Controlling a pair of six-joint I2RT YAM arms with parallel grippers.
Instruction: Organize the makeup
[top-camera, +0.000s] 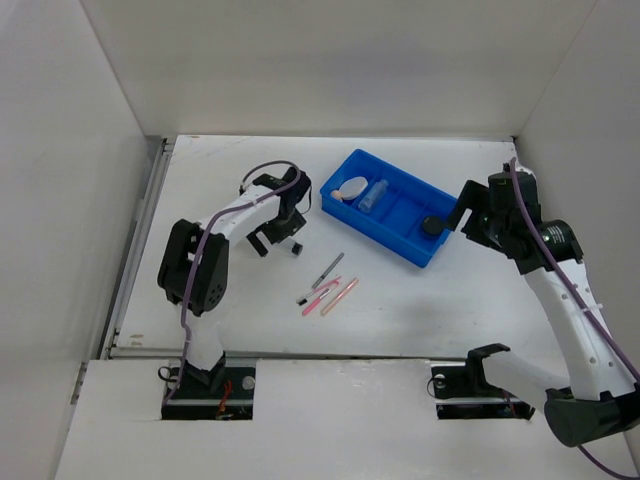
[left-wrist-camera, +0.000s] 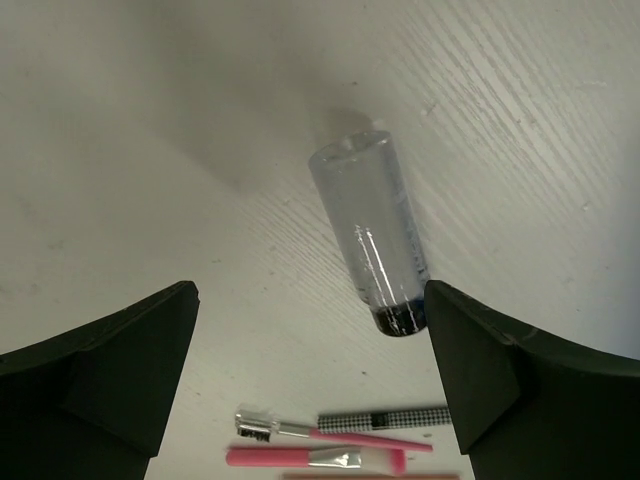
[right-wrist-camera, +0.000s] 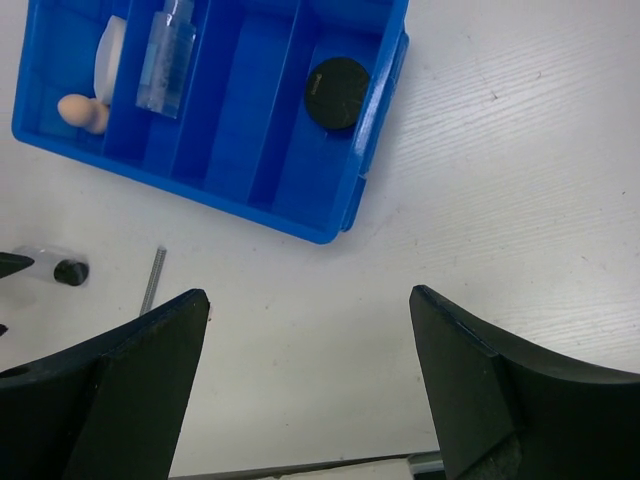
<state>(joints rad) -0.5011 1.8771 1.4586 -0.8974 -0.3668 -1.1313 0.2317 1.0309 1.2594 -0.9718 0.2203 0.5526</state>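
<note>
A clear vial (left-wrist-camera: 368, 230) with a black cap lies on the white table between the open fingers of my left gripper (left-wrist-camera: 310, 385), close to the right finger (left-wrist-camera: 500, 370). From above, the left gripper (top-camera: 277, 236) hovers over this vial (top-camera: 297, 247). The blue tray (top-camera: 397, 214) holds a beige sponge (top-camera: 352, 187), a second clear vial (top-camera: 373, 195) and a round black compact (top-camera: 431, 226). A thin dark brush (top-camera: 328, 270) and two pink sticks (top-camera: 320, 297) lie on the table. My right gripper (top-camera: 461, 212) is open and empty beside the tray's right end.
In the right wrist view the tray (right-wrist-camera: 225, 115) shows the compact (right-wrist-camera: 336, 92), the vial (right-wrist-camera: 165, 62) and the sponge (right-wrist-camera: 82, 110); one of its two middle compartments is bare. White walls enclose the table on three sides.
</note>
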